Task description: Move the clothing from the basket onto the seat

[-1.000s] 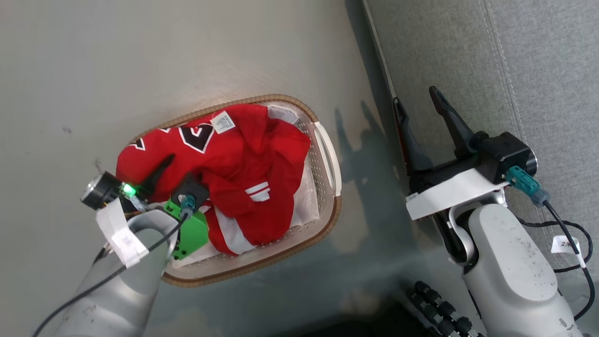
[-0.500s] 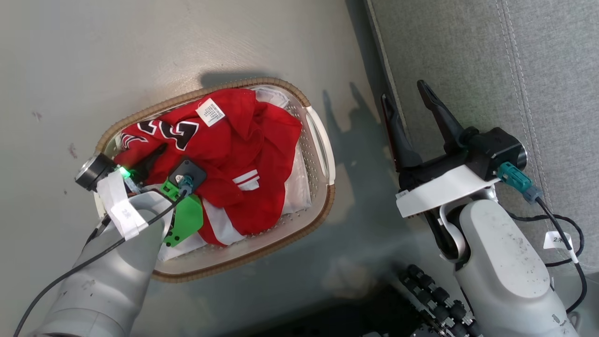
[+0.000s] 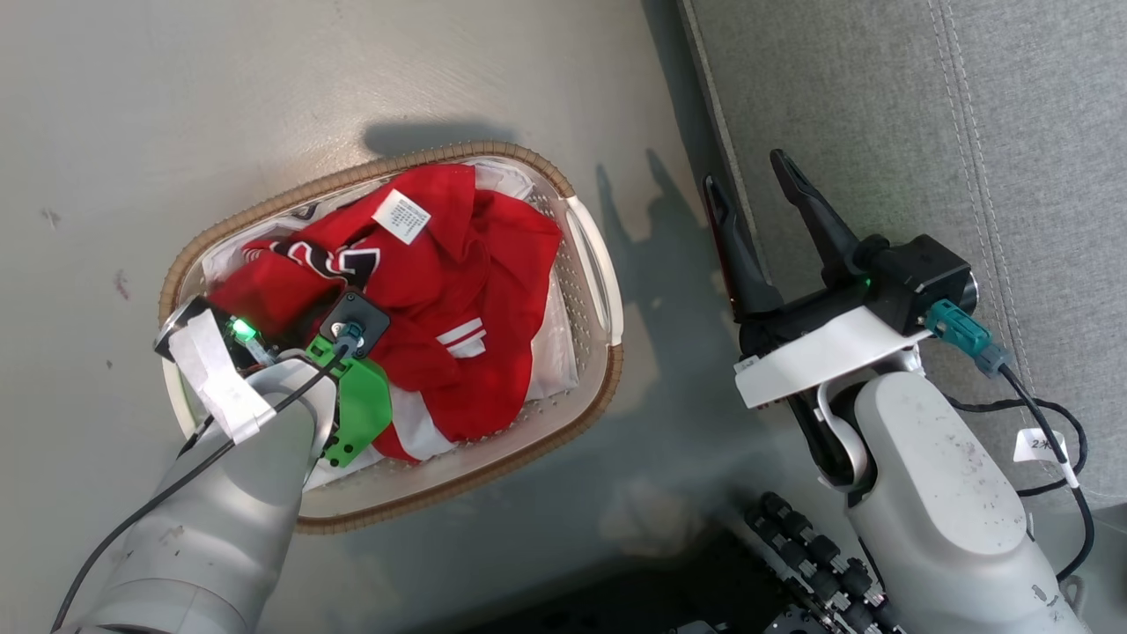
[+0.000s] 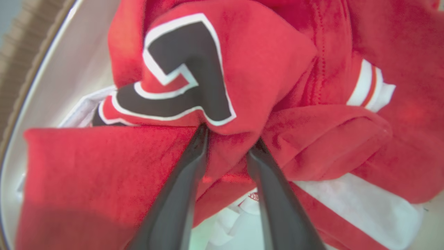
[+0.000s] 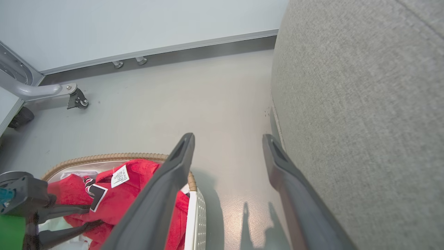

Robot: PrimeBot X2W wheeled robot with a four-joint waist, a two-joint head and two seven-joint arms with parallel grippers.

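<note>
The left arm bends down into the basket [image 3: 619, 370], the left gripper [image 4: 230, 135] straddling a fold of the clothing [image 3: 458, 273] there, clench uncertain, while the right gripper [image 3: 748, 176] hangs spread wide beside the seat [image 3: 880, 106].

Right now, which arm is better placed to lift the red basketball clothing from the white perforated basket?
Left: its fingers straddle a fold of the red basketball clothing in the white perforated basket. The right fingers stand open by the grey fabric seat.
</note>
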